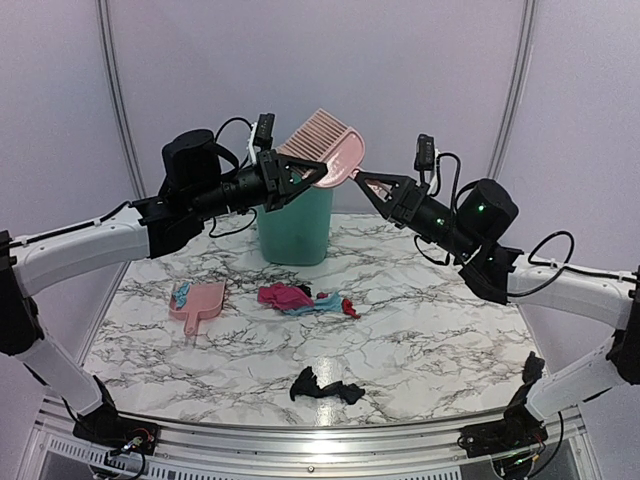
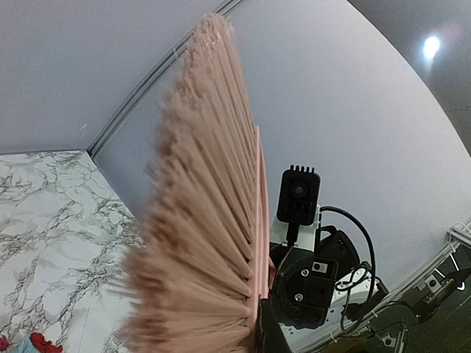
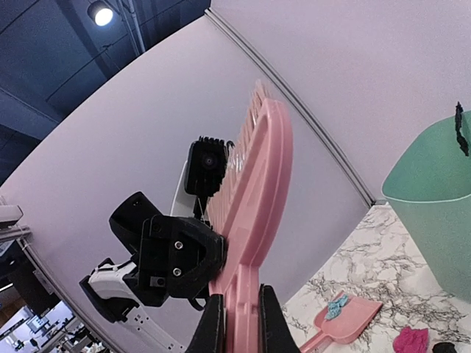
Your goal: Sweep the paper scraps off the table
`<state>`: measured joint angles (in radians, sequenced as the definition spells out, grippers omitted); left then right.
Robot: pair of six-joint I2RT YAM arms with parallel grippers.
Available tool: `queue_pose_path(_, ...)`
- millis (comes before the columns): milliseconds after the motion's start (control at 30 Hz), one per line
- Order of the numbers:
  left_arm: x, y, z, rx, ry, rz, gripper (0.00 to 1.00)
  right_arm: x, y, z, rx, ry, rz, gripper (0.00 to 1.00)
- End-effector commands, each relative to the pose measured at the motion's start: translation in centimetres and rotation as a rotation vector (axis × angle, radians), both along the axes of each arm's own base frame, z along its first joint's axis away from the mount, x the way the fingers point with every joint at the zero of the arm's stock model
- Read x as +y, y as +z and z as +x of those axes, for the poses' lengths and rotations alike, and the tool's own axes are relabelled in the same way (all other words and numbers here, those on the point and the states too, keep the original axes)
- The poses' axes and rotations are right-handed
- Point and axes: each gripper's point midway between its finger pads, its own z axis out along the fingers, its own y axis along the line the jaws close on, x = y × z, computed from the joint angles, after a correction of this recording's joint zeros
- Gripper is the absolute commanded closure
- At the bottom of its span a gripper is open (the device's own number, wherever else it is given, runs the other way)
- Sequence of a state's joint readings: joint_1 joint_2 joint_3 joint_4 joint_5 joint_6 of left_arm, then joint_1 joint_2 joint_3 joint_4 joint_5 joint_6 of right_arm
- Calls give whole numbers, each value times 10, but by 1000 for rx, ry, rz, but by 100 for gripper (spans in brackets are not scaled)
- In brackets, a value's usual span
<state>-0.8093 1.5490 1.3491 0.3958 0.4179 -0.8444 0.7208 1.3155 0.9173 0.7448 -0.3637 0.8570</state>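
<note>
The pink comb-like brush (image 1: pixel 325 150) hangs in the air above the green bin (image 1: pixel 297 228), held from both sides. My left gripper (image 1: pixel 303 173) is shut on its lower edge, bristles (image 2: pixel 199 220) filling the left wrist view. My right gripper (image 3: pixel 239 327) is shut on the brush handle (image 3: pixel 241 294), which sits between both fingers. Pink, blue and red paper scraps (image 1: pixel 300 298) lie mid-table (image 1: pixel 420 330), and a black scrap (image 1: pixel 325 387) lies nearer the front. A blue scrap (image 1: pixel 182 293) rests on the pink dustpan (image 1: pixel 200 305).
The bin stands at the back centre of the table, its rim (image 3: pixel 419 193) at the right of the right wrist view. The dustpan lies flat at the left, handle toward the front. A metal rail (image 1: pixel 300 440) runs along the curved front edge.
</note>
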Motion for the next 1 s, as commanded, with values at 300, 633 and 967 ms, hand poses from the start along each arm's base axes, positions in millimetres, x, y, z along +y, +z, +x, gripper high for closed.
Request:
queue_pose_path(300, 48, -49, -10, -21, 146, 113, 31, -24, -35, -3, 6, -146, -257, 100)
queue_pose_path(633, 131, -130, -10, 26, 437, 505, 20, -46, -91, -6, 17, -223, -576, 100)
queue_pose_path(967, 192, -171, -32, 29, 544, 734, 21, -34, -142, -65, 160, 102, -851, 100)
